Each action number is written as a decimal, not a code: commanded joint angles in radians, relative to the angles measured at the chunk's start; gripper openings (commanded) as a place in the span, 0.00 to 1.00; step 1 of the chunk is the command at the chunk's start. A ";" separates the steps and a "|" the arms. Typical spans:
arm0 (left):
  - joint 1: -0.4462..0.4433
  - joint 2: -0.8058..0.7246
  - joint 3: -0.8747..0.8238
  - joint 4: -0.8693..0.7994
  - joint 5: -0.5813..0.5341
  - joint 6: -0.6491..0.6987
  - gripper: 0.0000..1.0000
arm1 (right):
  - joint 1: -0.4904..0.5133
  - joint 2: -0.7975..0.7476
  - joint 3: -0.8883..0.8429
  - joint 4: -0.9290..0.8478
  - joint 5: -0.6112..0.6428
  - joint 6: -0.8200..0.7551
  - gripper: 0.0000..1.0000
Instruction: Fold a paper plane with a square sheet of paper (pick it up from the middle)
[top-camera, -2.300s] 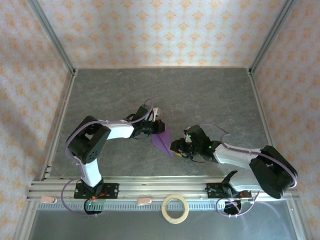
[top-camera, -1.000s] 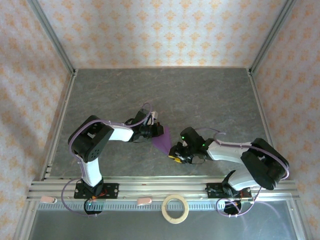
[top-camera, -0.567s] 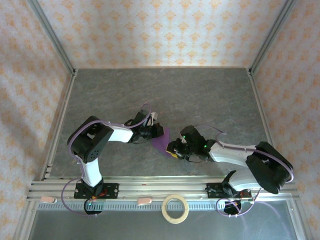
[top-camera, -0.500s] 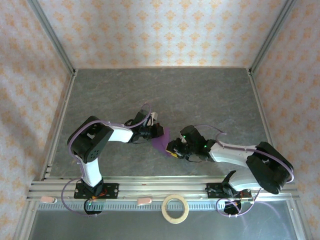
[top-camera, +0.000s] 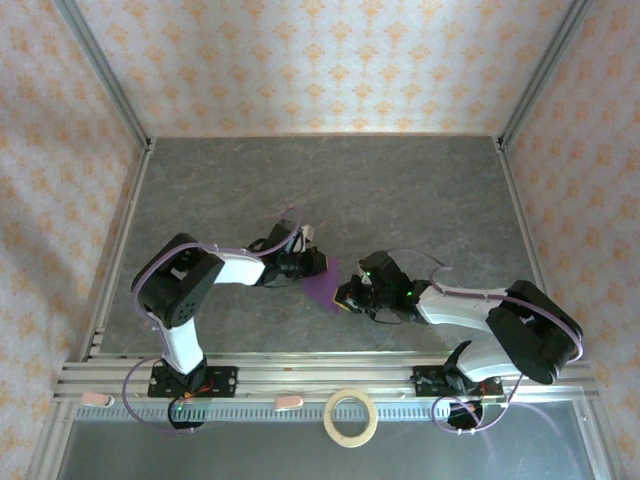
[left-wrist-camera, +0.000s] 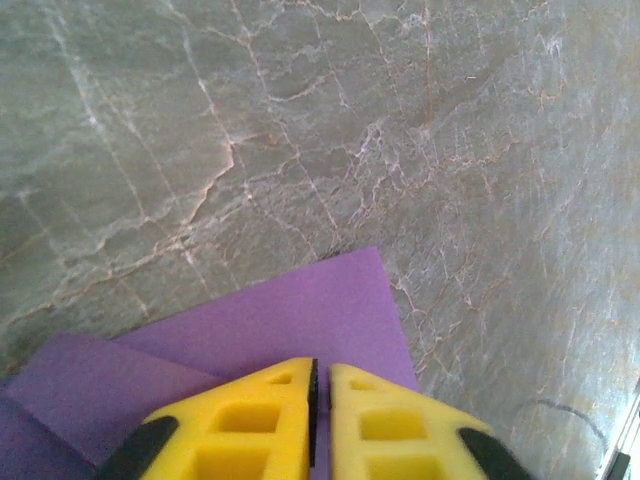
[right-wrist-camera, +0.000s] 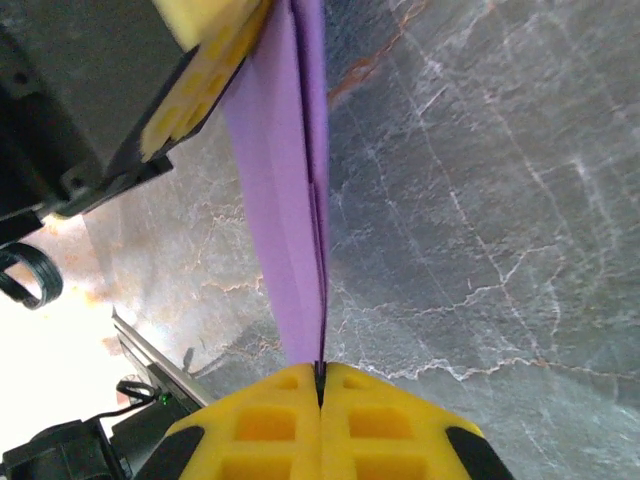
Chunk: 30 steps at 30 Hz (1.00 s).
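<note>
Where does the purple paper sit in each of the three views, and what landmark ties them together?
Top external: paper mid-table, between the left tool and the right tool.
Left wrist: paper at bottom centre, just above the left tool's tips.
Right wrist: paper edge-on, a narrow strip from the top edge down into the right tool's tips.
Shared landmark: the grey veined table.

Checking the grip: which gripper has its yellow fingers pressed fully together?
The right gripper: its fingers meet flush on the purple paper edge, while the left gripper shows a thin dark gap.
</note>
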 joint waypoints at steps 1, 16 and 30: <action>-0.006 -0.069 0.023 -0.081 -0.014 0.006 0.25 | -0.005 -0.031 0.010 -0.065 0.081 -0.067 0.00; 0.120 -0.551 -0.081 -0.245 -0.304 0.022 0.60 | 0.043 -0.087 0.425 -0.785 0.922 -0.434 0.00; 0.455 -0.756 -0.191 -0.382 -0.278 0.045 0.66 | 0.234 0.421 0.709 -1.119 1.191 -0.454 0.03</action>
